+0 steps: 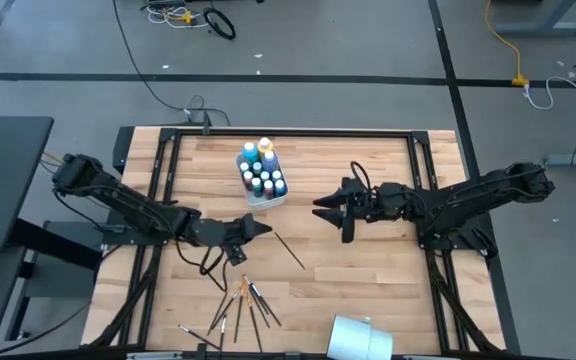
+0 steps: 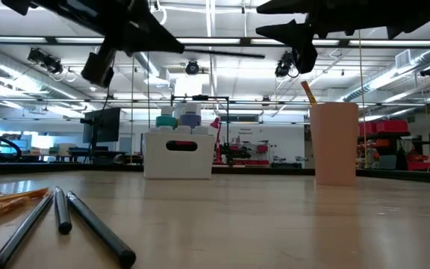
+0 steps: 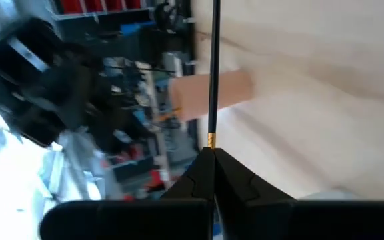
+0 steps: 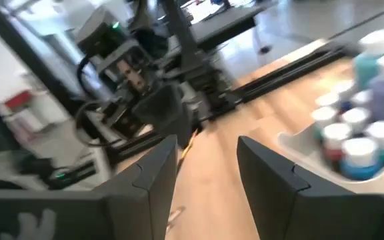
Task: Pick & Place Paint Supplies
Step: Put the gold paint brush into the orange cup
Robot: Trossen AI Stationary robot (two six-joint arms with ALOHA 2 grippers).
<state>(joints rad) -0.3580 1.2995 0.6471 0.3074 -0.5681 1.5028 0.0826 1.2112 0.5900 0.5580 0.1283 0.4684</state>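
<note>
My left gripper [image 1: 260, 228] [image 3: 213, 159] hangs above the table's middle, shut on a thin dark brush [image 1: 288, 252] [image 2: 222, 54]. Across from it my right gripper [image 1: 320, 208] [image 4: 205, 163] stands open with nothing between its fingers, raised off the table. A white caddy [image 1: 264, 178] [image 2: 178, 153] of small paint bottles [image 4: 352, 130] stands at the far middle. Several brushes [image 1: 240, 305] [image 2: 58, 217] lie flat on the table near its front edge. A pale cup [image 1: 360, 338] [image 2: 334, 142] stands under my right gripper with one brush [image 2: 307, 91] leaning inside it. My left gripper pinches the brush between its two fingers just behind the gold ferrule [image 3: 211, 140]. The dark handle [image 3: 213, 67] sticks out ahead of the fingertips, at a clear angle to the fingers. The brush is lifted clear of the table and lies about level, pointing toward the near right.
Black rails frame the wooden table [image 1: 368, 280] on its left, right and far sides. Bare wood lies between the caddy and the cup. Beyond the table the low view shows a workshop room.
</note>
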